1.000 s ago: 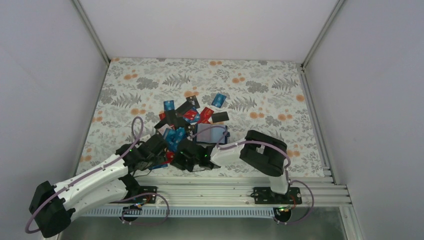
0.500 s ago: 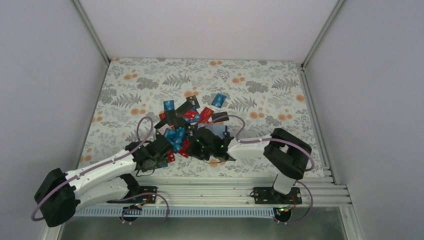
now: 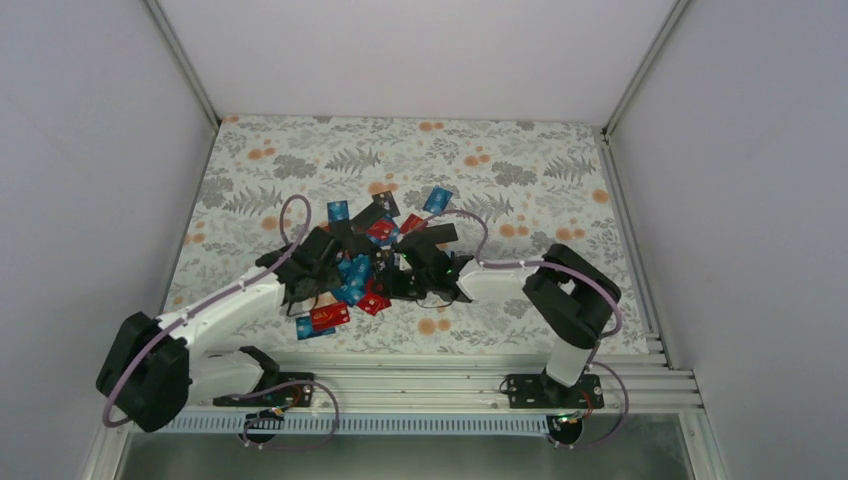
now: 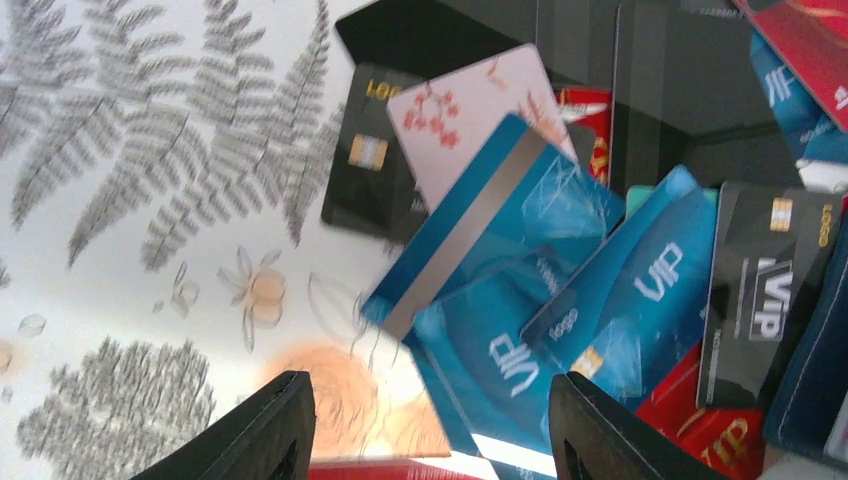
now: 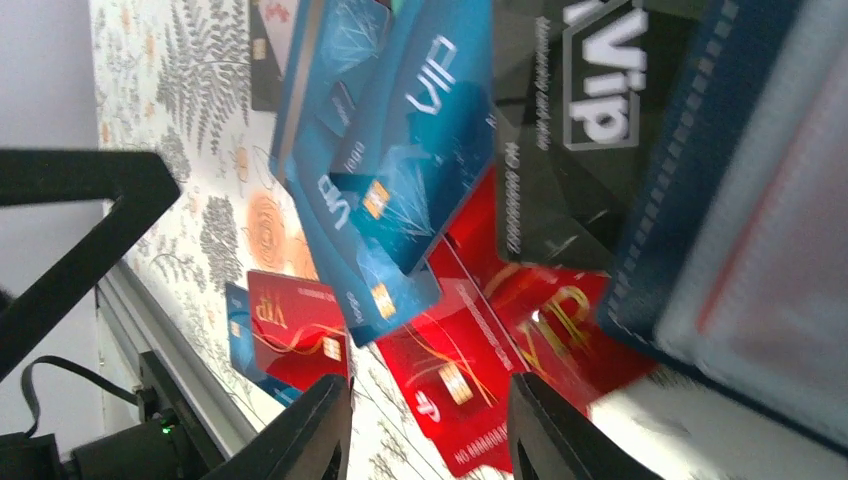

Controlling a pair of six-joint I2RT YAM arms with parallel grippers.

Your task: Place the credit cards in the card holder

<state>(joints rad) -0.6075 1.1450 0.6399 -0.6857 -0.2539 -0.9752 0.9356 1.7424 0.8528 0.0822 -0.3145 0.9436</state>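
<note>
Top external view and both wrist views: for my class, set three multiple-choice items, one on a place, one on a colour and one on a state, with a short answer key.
1. Seen from above, where does the red card apart from the pile lie?
A. Below the pile in the picture
B. Against the far wall
C. On the metal rail

2. In the left wrist view, what colour is the striped card, the one with its grey stripe up?
A. Red
B. Black
C. Blue

3. How do the jaws of the right gripper stand?
A. Shut on a card
B. Apart, gripping nothing
C. Out of view

Answers:
1 A: it sits lower in the frame than the pile.
2 C: the stripe crosses a blue face.
3 B: both fingers show with a clear gap between them.
</note>
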